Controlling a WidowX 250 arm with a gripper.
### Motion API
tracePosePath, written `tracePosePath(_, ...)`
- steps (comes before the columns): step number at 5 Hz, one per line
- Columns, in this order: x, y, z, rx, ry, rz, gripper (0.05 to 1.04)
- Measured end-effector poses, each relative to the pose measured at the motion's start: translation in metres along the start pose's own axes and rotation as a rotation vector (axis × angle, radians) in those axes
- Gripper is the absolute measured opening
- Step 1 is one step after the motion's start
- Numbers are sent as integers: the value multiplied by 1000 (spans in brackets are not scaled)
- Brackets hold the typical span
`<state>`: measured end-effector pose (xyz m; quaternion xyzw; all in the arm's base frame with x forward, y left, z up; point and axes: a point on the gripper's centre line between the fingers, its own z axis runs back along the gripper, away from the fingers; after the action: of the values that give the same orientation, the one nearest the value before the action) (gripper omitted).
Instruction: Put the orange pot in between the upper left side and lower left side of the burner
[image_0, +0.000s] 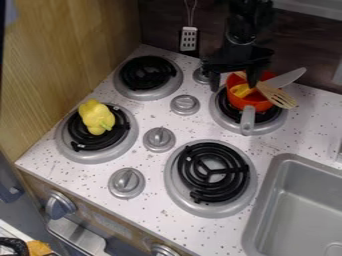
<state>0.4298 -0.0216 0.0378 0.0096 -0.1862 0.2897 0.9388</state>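
See the orange pot (238, 101) on the right-hand burner (229, 121) near the counter's (300, 140) back edge, with its handle (248, 120) toward the front. Note the black gripper (234, 86) right above, with fingers spread about the left rim — likely to pinch it there. Carry leftward above the knobs, then set down between the back-corner burner (148, 75) and left-corner burner (80, 154) — a narrow gap, beside a yellow pepper (99, 116).

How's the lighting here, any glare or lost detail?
Camera view: the counter is bright, soft shine on the knobs; the black arm nearly melts into the dark wall behind, while the pot stands out clearly.
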Motion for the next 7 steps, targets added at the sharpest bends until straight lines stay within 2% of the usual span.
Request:
tracePosePath(1, -3, 4, -13, -3, 27, 3, 999)
tracePosePath(4, -3, -1, -30, -25, 73, 8, 999)
tracePosePath(7, -18, 5, -40, 32, 169, 14, 999)
